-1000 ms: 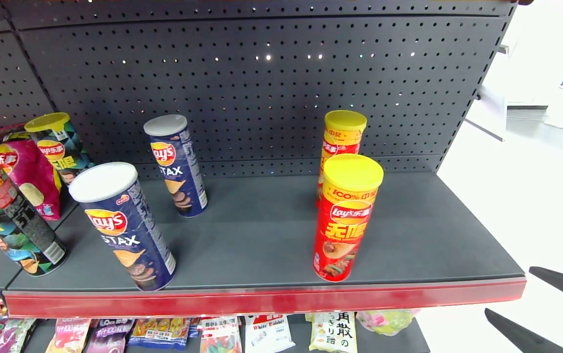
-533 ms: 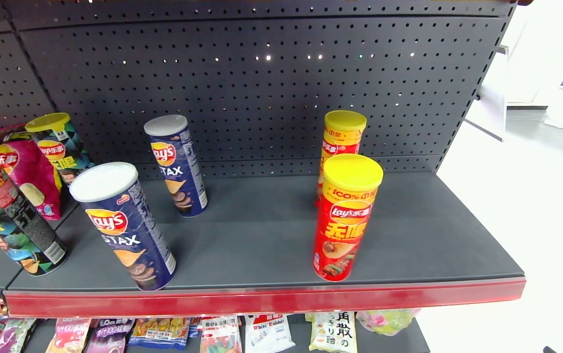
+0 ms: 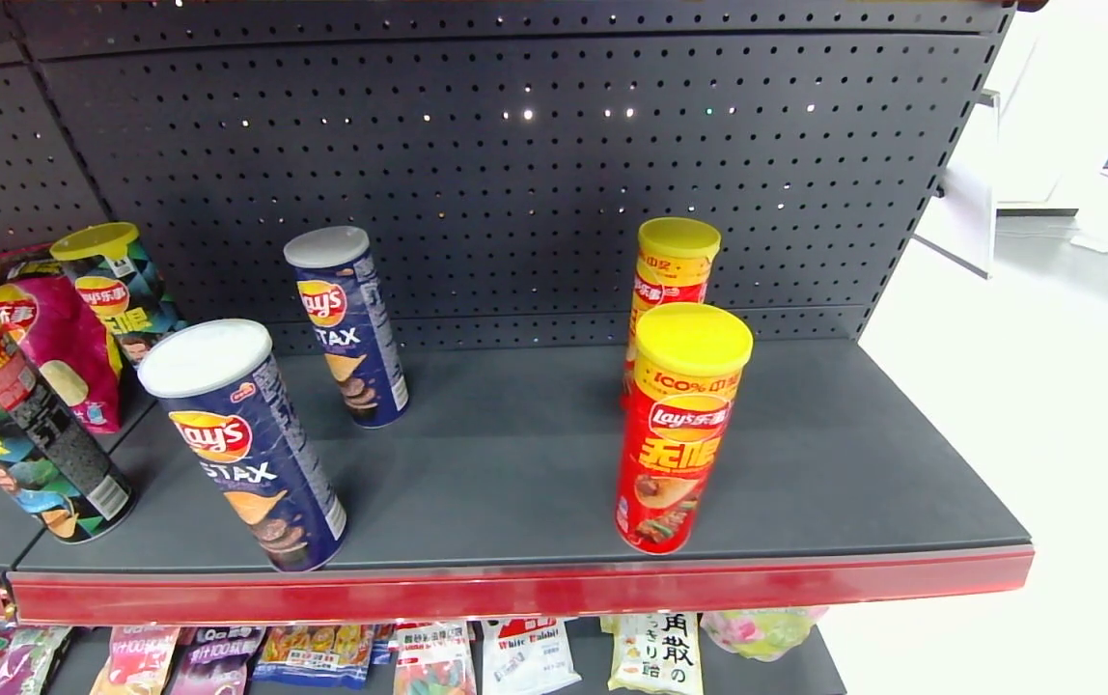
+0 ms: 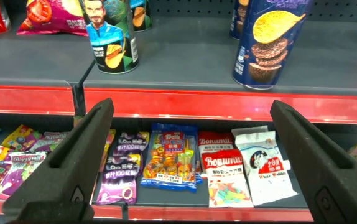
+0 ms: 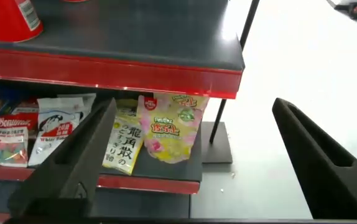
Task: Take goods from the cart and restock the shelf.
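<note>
- Shelf (image 3: 535, 463): dark grey board with a red strip (image 3: 515, 589) along its front edge and a grey pegboard (image 3: 515, 174) behind it.
- Front blue can (image 3: 240, 444): white lid, upright, on the left part of the shelf, close to the front edge.
- Rear blue can (image 3: 346, 323): white lid, upright, behind the front one and a little to the right of it, near the pegboard.
- Front red can (image 3: 684, 425): yellow lid, upright, right of the middle of the shelf, near the front edge.
- Rear red can (image 3: 675, 261): yellow lid, upright, directly behind the front red can, partly hidden by it.
- Two dark patterned cans (image 3: 9, 425): yellow lids, upright, on the neighbouring shelf section to the left, with a pink bag (image 3: 57, 347) between them.
- Lower shelf (image 3: 805, 676): a row of sweet packets (image 3: 438, 656) lying side by side.
- Left gripper (image 4: 191, 107): spread wide, holding nothing, level with the red strip, below the front blue can.
- Right gripper (image 5: 193, 102): spread wide, holding nothing, in front of the shelf's right end.
</note>
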You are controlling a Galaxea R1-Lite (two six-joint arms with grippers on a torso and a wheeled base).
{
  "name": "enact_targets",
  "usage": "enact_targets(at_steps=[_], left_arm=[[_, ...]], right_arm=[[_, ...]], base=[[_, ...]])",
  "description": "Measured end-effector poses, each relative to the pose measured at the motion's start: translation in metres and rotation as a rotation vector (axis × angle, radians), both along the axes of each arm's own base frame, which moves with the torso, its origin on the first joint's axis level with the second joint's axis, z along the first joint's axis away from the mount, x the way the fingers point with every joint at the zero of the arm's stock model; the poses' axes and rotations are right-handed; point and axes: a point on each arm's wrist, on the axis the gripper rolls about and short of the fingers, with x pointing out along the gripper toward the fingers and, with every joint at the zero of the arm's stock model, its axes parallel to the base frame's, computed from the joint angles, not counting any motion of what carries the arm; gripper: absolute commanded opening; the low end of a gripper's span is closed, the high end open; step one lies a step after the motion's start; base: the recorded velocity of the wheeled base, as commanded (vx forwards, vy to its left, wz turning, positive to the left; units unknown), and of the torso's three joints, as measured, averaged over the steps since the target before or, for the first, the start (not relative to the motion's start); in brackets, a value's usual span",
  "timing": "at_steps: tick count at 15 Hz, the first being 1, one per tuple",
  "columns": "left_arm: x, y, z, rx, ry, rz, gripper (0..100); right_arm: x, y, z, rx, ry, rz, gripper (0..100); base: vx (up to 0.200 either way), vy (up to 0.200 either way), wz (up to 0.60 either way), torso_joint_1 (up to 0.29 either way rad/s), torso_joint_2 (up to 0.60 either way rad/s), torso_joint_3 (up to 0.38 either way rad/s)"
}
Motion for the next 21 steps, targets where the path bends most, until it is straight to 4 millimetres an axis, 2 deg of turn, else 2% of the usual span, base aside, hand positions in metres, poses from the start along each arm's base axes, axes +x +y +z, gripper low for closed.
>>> enact_targets(at_steps=[5, 13, 21], left_arm=[[0.0000, 0.0000, 0.0000, 0.000, 0.000, 0.000, 100], [0.0000, 0.0000, 0.0000, 0.005, 0.000, 0.000, 100], [0.0000, 0.0000, 0.0000, 0.008, 0.000, -0.001, 100]], right_arm=[[-0.0026, -0.0024, -0.0006, 0.014, -0.021, 0.104, 100], [-0.0084, -0.0057, -0.0074, 0.101, -0.053, -0.060, 100], [-0.0087, -0.0060, -0.0073, 0.099, -0.056, -0.074, 100]], base=[[0.000, 0.000, 0.00, 0.000, 0.00, 0.000], [0.000, 0.000, 0.00, 0.000, 0.00, 0.000], [0.000, 0.000, 0.00, 0.000, 0.00, 0.000]])
